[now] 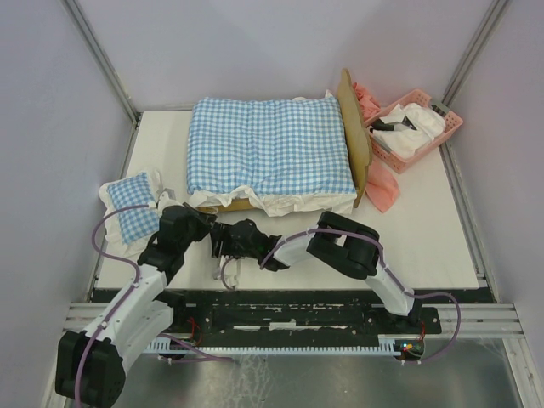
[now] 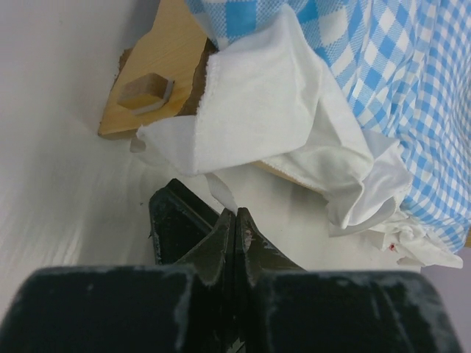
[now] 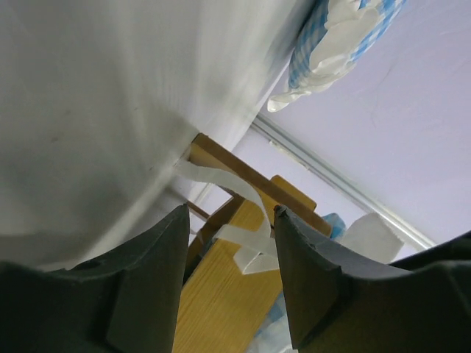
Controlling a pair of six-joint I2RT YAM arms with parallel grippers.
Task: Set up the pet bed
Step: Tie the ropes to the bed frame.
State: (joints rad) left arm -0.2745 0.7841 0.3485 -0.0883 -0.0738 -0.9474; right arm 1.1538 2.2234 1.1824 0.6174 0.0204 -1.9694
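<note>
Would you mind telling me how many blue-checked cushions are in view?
2: the large cushion lies on the bed; the small cushion lies on the table left of it. More may be hidden in the basket.

L arm (image 1: 127,310), R arm (image 1: 387,285): white/blk, purple cables (image 1: 103,228).

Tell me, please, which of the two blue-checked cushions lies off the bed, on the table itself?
The small cushion, alone at the left edge of the table. The large cushion is the other one, spread over the pet bed.
</note>
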